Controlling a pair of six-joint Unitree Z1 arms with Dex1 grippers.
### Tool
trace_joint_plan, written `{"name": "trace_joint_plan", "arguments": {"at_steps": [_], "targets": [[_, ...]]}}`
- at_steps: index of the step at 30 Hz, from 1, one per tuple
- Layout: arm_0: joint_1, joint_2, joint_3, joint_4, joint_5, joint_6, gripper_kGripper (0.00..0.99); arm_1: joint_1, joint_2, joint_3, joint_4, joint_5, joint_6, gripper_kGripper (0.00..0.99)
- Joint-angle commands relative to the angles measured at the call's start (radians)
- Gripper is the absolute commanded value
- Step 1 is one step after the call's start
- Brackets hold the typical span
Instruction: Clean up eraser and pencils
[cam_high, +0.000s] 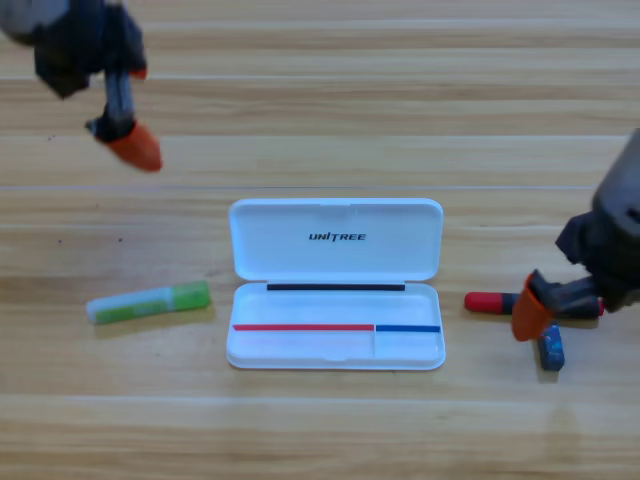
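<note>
The white case (335, 352) lies open in the middle of the table. The light green pencil (150, 303) lies flat on the wood to its left, touching nothing. Right of the case lies the black pencil, its red end (487, 301) pointing at the case. My right gripper (530, 312) reaches in from the right edge and sits right over that pencil's barrel, hiding its middle. The small dark blue eraser (551, 352) rests just below this gripper. My left gripper (135, 148) hangs at the upper left, well away from the green pencil.
The case's raised lid (335, 238) stands toward the far side. Bare wooden tabletop (330, 430) runs along the front and behind the case.
</note>
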Motion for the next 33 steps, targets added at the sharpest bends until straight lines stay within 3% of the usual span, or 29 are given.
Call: {"name": "trace_joint_plan", "arguments": {"at_steps": [1, 8, 18, 27, 30, 33], "targets": [[0.036, 0.068, 0.065, 0.019, -0.01, 0.009, 0.979, -0.065, 0.122, 0.0, -0.057, -0.019, 0.081, 0.986], [0.036, 0.111, 0.134, 0.003, -0.032, 0.011, 0.977, -0.088, 0.182, 0.026, -0.115, -0.033, 0.153, 0.96], [0.04, 0.132, 0.301, -0.166, -0.03, 0.016, 0.974, -0.101, 0.211, 0.058, -0.146, 0.004, 0.211, 0.887], [0.053, 0.163, 0.38, -0.269, -0.03, 0.02, 0.974, -0.101, 0.236, 0.068, -0.146, 0.03, 0.219, 0.808], [0.056, 0.175, 0.401, -0.297, -0.03, 0.023, 0.974, -0.101, 0.245, 0.069, -0.146, 0.03, 0.219, 0.698], [0.06, 0.184, 0.423, -0.327, -0.03, 0.028, 0.974, -0.101, 0.252, 0.071, -0.146, 0.03, 0.216, 0.502]]}}
